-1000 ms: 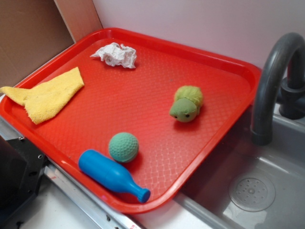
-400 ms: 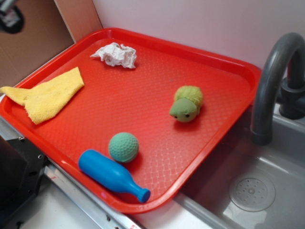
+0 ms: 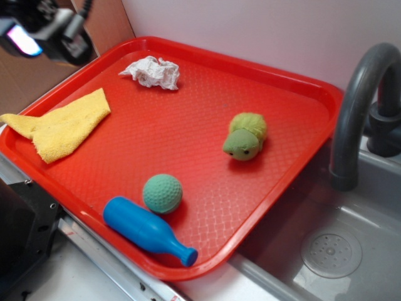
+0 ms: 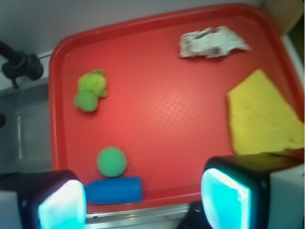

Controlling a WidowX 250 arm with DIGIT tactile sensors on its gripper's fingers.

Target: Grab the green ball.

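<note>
Tool (image 4: 143, 200) spread wide, high above one green ball (image 3: 162, 193).

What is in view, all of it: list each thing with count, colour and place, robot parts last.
tray: 1, red, beside the sink, holds all the loose items
green ball: 1, teal-green, dimpled, near front edge of tray, right next to the bottle
bottle: 1, blue, lying on its side along the front rim
plush turtle: 1, yellow-green, right of tray centre
cloth: 1, yellow, left side of tray
crumpled paper: 1, white, back of tray
faucet: 1, dark grey, right of tray
sink: 1, grey, lower right
pincer: 1, black with lit cyan pads, open, high above the tray's left corner
</note>
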